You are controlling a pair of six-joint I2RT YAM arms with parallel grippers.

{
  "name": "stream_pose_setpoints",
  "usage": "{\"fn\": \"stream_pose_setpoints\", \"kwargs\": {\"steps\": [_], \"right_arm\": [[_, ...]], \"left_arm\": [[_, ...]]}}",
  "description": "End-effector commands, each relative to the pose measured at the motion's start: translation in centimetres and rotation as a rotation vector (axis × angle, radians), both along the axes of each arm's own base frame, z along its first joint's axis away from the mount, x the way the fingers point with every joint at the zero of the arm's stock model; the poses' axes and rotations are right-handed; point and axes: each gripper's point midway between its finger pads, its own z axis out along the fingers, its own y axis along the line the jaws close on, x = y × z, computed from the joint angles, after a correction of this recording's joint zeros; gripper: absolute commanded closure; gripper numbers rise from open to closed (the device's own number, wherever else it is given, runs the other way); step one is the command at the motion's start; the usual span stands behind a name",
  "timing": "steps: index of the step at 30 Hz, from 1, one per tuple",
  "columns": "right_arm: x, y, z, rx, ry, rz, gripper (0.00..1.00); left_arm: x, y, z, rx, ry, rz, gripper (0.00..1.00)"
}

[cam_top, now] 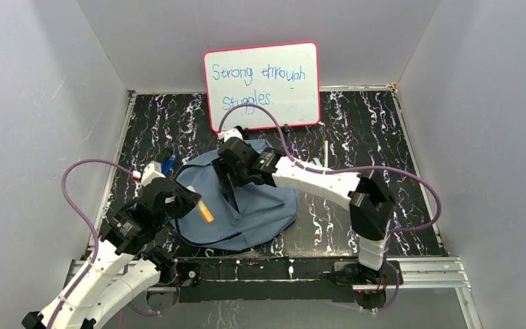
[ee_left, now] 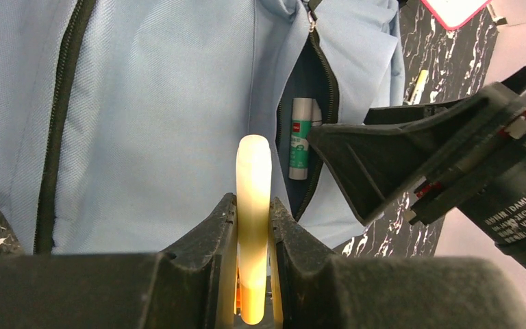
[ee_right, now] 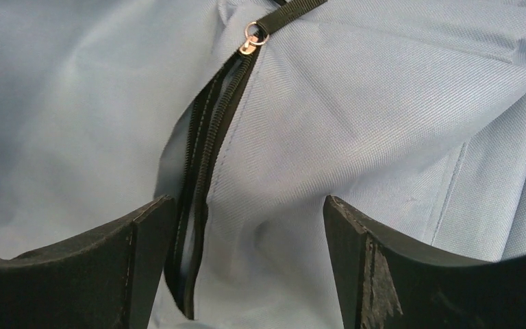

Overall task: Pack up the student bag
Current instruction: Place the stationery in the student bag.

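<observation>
**Two claws crowd the bag pocket**

Student bag [cam_top: 246, 205] lies flat mid-desk [cam_top: 363, 144], in front of the whiteboard [cam_top: 261, 82]. Left claw [ee_left: 253, 212] clamps a yellow marker [ee_left: 253, 178]. Right claw [ee_right: 246, 233] is spread wide, straddling the zipper [ee_right: 202, 157]. Glue stick [ee_left: 303, 137] sits in the pocket. Black marbled desk, grey walls [cam_top: 41, 103].

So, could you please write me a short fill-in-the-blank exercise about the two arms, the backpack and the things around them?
1. The left gripper is ___ on a yellow-orange cylindrical stick.
2. A white-and-green glue stick lies ___ the soft grey-blue fabric backpack's open pocket.
3. The right gripper hangs ___ over the dark zipper.
4. The rectangular whiteboard has a ___ frame.
Missing words: shut, inside, open, pink.
</observation>
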Motion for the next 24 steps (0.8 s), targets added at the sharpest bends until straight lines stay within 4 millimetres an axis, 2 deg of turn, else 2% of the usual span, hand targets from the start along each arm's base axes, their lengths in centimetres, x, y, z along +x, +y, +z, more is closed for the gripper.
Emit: {"fn": "stream_pose_setpoints", "kwargs": {"steps": [1,2,6,16,21,24], "right_arm": [[0.9,0.1,0.4,-0.064,-0.056,-0.01,0.16],[1.0,-0.1,0.0,-0.087,-0.06,-0.016,0.19],[1.1,-0.3,0.0,-0.119,-0.088,-0.034,0.4],[-0.2,0.2,3.4,0.042,-0.079,-0.039,0.8],[-0.9,0.4,4.8,0.117,-0.067,-0.031,0.94],[-1.2,0.5,5.3,0.146,-0.062,-0.027,0.97]], "left_arm": [[-0.2,0.7,-0.7,0.01,0.009,0.035,1.0],[-0.2,0.7,-0.7,0.006,0.006,0.035,1.0],[0.1,0.2,-0.3,-0.021,-0.012,0.03,1.0],[3.3,-3.1,1.2,-0.087,-0.08,-0.026,1.0],[5.7,-4.0,1.5,-0.075,-0.13,-0.013,1.0],[7.0,-4.5,1.3,-0.065,-0.149,-0.006,1.0]]}}
